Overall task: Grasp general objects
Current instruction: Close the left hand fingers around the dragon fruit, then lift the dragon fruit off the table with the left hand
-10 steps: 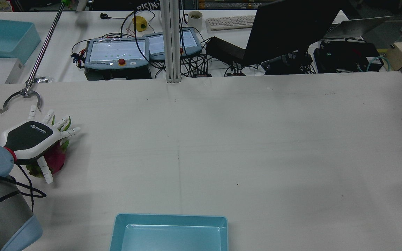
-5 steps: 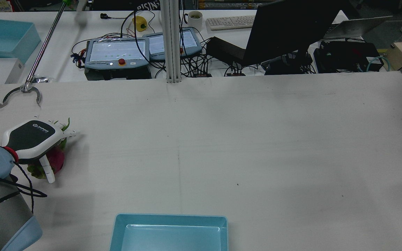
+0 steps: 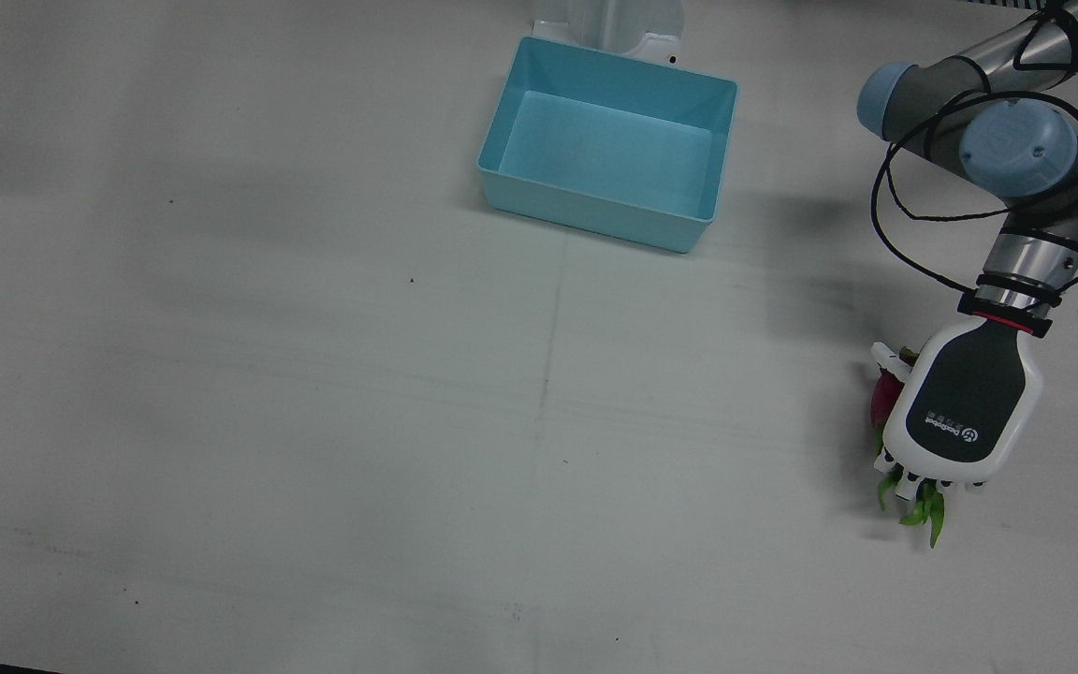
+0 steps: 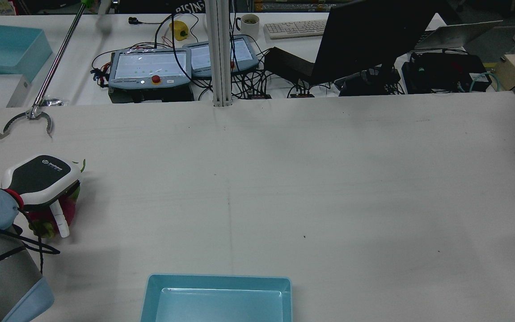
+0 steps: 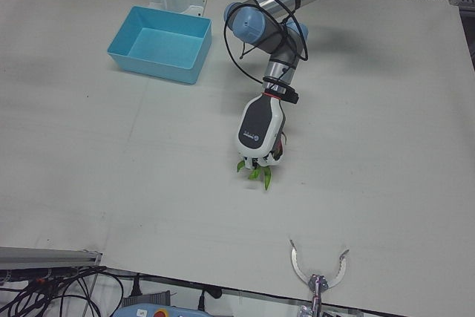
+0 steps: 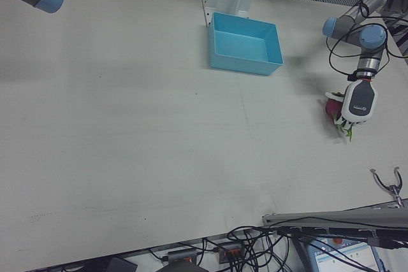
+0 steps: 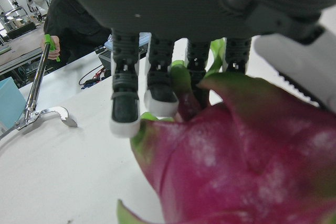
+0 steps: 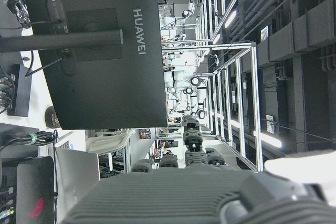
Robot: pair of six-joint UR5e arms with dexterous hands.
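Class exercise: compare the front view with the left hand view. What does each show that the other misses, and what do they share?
Only the front view shows the blue bin and the left arm, with the left hand seen from its back. Only the left hand view shows the reacher tool, a person's hand on its green grip, and the fingertips curled against the fruit. Both show the dragon fruit and the white table.
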